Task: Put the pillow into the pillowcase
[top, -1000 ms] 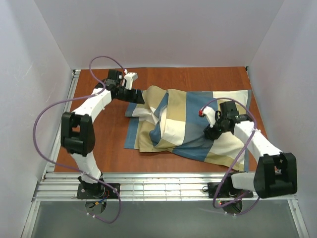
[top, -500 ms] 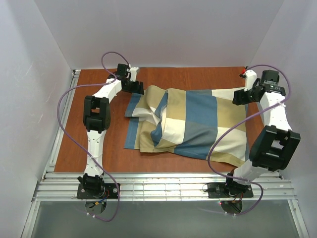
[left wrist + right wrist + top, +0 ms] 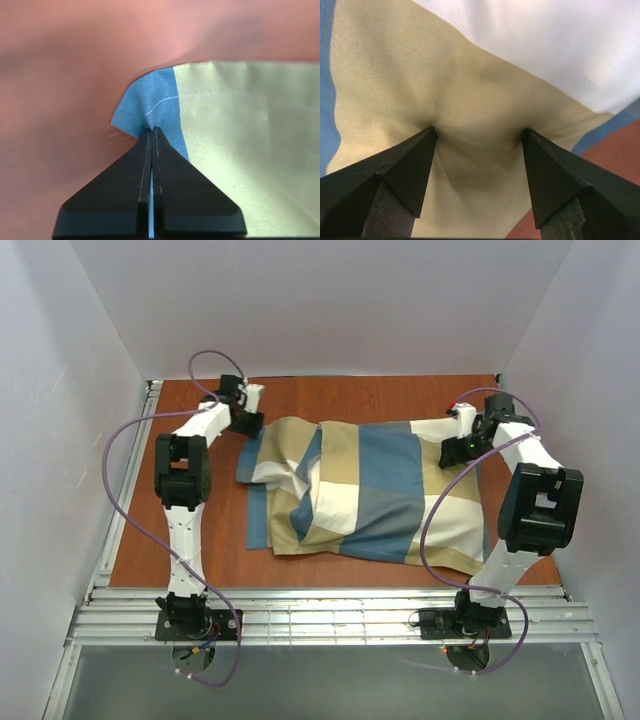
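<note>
blue pillowcase [image 3: 145, 107] corner pinched, wooden table [image 3: 60, 75] beyond

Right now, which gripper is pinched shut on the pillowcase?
The left gripper, closed on the pillowcase at its blue corner. The right gripper has its jaws wide apart, tips pressing tan cloth.

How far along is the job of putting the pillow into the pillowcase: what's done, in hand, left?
Done, probably: no pillow lies outside, and the pillowcase looks plump, though its inside is hidden. In hand: the left gripper is shut on its blue corner; the right gripper presses open jaws into tan cloth. Left: likely straightening the rumpled left end.
</note>
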You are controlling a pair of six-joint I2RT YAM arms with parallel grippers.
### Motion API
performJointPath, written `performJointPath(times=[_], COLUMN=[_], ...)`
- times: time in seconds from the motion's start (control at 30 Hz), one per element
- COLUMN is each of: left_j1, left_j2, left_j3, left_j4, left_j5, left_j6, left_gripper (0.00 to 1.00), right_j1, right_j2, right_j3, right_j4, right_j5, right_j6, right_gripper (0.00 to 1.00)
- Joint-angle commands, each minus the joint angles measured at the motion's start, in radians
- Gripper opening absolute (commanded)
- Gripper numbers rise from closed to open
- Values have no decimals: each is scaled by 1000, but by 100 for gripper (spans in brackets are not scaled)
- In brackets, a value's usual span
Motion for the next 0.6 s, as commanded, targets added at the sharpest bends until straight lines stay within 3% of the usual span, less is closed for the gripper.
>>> performJointPath(times=[0.0,0.07,0.27,0.37,0.4,0.47,0.5,0.53,0.57], left_j1=[154,224,242,242,242,244,244,245,244], left_j2=[-17,3,26,8,-7,-91,-140,-250,-323], left_j3=[104,180,295,332,339,288,240,82,-2], left_j4=[-146,-188,-177,-217,-237,-319,-339,-347,-335], left_j5=[-57,-60,21,118,147,254,288,328,375], left_j6=[110,149,168,130,122,140,175,202,228], left_gripper=[0,0,2,31,46,63,64,66,76], right_j1=[140,150,165,166,165,147,133,107,96], right_j2=[-22,-33,54,143,152,116,88,21,-11], right_j3=[-92,-95,61,222,276,267,245,159,116], right_j4=[-61,-58,-25,-63,-96,-180,-201,-211,-235], right_j5=[-123,-151,-120,-93,-91,-97,-106,-113,-126], right_j6=[18,25,65,97,91,55,36,18,-25], right_gripper=[64,64,64,69,70,75,77,79,80])
